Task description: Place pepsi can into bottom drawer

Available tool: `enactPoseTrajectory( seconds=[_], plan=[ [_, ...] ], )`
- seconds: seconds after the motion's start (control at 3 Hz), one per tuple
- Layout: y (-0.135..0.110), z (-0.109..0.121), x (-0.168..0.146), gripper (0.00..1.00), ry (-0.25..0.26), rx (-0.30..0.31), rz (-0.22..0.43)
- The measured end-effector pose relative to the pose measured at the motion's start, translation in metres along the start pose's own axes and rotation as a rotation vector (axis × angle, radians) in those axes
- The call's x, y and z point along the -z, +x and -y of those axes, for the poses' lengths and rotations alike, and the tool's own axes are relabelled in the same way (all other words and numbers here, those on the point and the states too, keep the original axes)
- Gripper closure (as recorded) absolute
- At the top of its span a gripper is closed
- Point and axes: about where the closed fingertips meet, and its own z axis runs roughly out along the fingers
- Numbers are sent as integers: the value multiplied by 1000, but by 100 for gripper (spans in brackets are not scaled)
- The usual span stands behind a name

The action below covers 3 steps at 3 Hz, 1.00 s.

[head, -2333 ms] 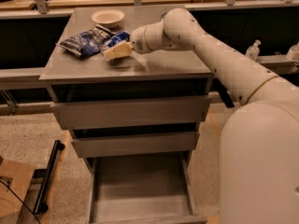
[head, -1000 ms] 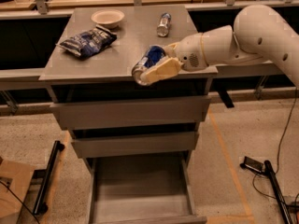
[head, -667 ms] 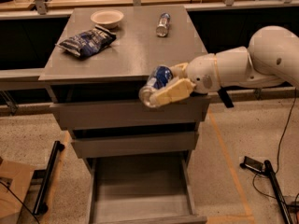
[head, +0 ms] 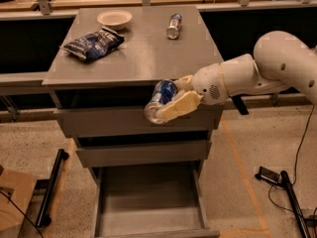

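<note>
My gripper [head: 171,103] is shut on the pepsi can [head: 159,100], a dark-blue can with a silver top, held tilted with its top pointing down-left. It hangs in front of the top drawer's face, just below the cabinet top's front edge. The bottom drawer [head: 148,202] is pulled open below it, showing a flat grey floor with nothing in it. The can is well above the drawer.
On the cabinet top [head: 138,48] lie a crinkled blue chip bag [head: 93,43], a white bowl [head: 114,19] and a slim silver-and-blue can [head: 173,26] on its side. The two upper drawers [head: 143,152] are shut. Cables and a black bar lie on the floor at both sides.
My gripper took the can off the cabinet top, carried it forward past the front edge and lowered it in front of the top drawer. The arm has drawn back to the right.
</note>
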Motion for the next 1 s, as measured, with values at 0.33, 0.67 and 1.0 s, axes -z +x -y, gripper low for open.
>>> enactPoseTrajectory(
  seconds=[0.33, 0.67, 1.0],
  plan=[
    [28, -29, -22, 100, -100, -59, -17],
    [92, -61, -47, 100, -155, -159, -29],
    [170, -79, -88, 100, -153, -214, -54]
  ],
)
